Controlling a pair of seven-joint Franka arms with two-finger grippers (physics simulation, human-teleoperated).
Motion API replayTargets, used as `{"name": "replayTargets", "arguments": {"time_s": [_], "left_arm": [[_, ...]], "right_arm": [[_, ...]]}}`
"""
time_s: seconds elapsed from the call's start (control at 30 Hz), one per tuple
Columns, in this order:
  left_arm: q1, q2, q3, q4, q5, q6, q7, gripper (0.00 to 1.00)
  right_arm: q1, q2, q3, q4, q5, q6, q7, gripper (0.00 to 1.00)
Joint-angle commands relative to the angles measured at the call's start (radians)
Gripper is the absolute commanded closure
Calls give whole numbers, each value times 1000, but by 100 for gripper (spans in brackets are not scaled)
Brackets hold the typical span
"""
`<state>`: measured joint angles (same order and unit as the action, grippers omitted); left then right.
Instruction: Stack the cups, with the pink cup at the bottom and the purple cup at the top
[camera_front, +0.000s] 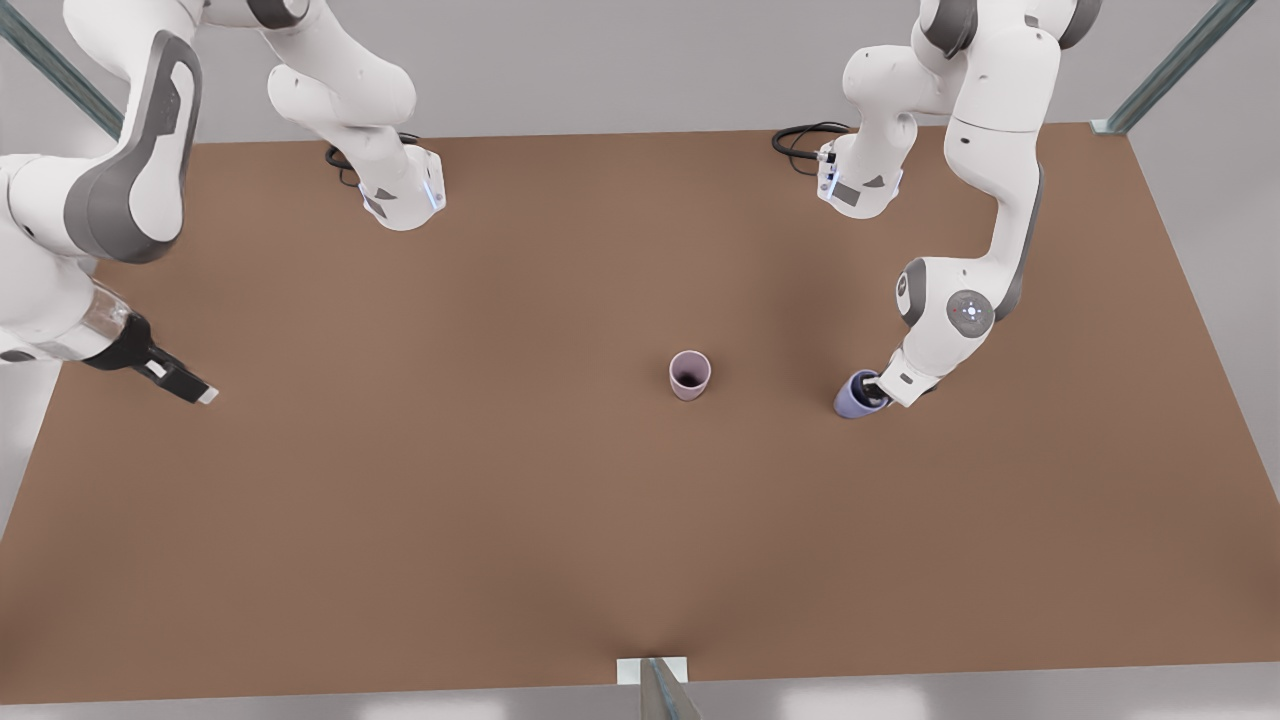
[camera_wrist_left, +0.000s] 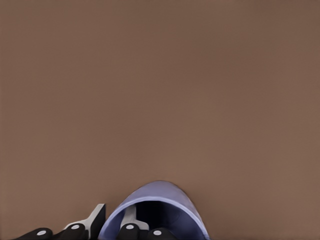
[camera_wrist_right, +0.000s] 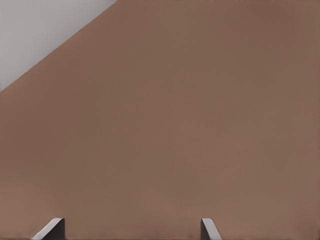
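Note:
The pink cup (camera_front: 690, 375) stands upright on the brown table (camera_front: 500, 500), near its middle. To the front view's right of it is the purple cup (camera_front: 855, 398), tilted over. My left gripper (camera_front: 876, 386) is shut on the purple cup's rim. In the left wrist view one of its fingers (camera_wrist_left: 95, 217) is outside the purple cup (camera_wrist_left: 180, 200) and the other is inside, with the wall pinched between them. My right gripper (camera_front: 198, 391) waits open over the table at the front view's left, far from both cups. Its open fingertips (camera_wrist_right: 52, 227) show above bare table.
The two arm bases (camera_front: 400, 195) (camera_front: 858, 185) sit at the table's back edge. A small bracket (camera_front: 652, 672) marks the middle of the front edge. Metal frame posts (camera_front: 1170, 65) stand at the back corners.

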<state>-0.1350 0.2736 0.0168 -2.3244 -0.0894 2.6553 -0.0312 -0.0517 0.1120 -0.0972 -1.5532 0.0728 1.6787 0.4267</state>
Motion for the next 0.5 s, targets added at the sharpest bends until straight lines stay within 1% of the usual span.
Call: {"name": "replayTargets", "arguments": {"time_s": [0.0,0.07,0.1,0.2,0.27,0.3,0.37,0.4,0.47], "left_arm": [[0,-1,0,0,0,5,14,67],[0,-1,0,0,0,2,17,78],[-2,-2,0,0,0,0,17,79],[-2,-14,0,2,0,-26,39,79],[-5,-54,-12,3,0,-81,36,79],[-6,-77,-31,8,0,-118,22,79],[-6,-109,-92,17,0,-155,-87,79],[-6,-131,-120,39,0,-208,-137,79],[-6,-160,-190,91,0,-307,-268,79]], "right_arm": [[110,17,11,31,-42,-100,-536,0],[101,34,7,47,-54,-86,-539,0],[98,54,5,70,-50,-86,-533,0],[104,81,4,91,-50,-86,-536,0],[98,81,4,91,-50,-85,-534,0],[90,81,1,123,-48,-93,-536,0],[87,86,1,128,-48,-85,-534,0],[87,98,1,131,-50,-85,-534,0],[85,150,-1,212,-50,-76,-534,0]]}}
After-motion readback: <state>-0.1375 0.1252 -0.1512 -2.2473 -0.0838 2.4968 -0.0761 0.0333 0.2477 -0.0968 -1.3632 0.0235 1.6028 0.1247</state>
